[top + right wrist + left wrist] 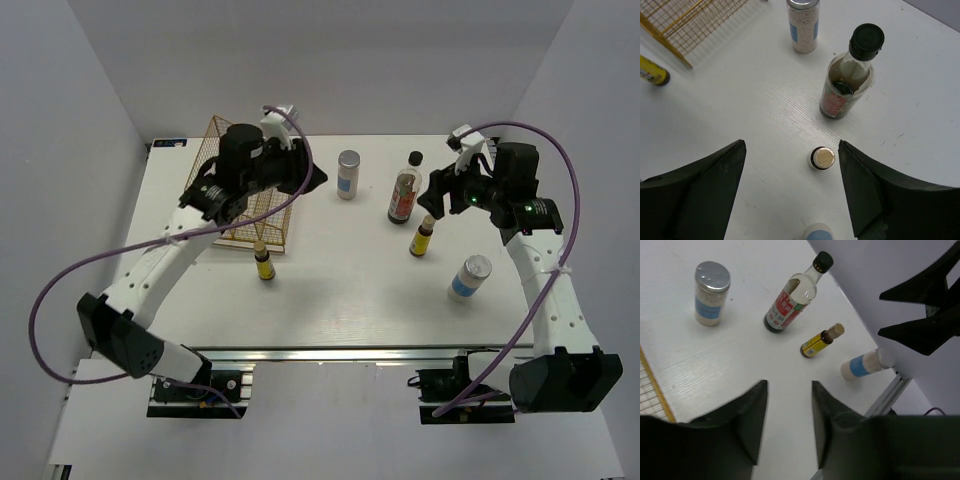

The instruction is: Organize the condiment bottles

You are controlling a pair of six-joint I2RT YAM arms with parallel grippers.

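Note:
Five condiment bottles stand on the white table. A white blue-labelled jar is at the back centre. The taller dark bottle with a red label is to its right. One small yellow bottle stands just below my right gripper, which hangs open above it; its cap shows between the wide-spread fingers of that gripper. A second yellow bottle is in front of the rack. Another jar stands at the right front. My left gripper hovers open and empty beside the rack.
A gold wire rack sits at the back left, partly under my left arm; its edge shows in the left wrist view. White walls close in the table on the left, back and right. The arm bases stand at the near edge.

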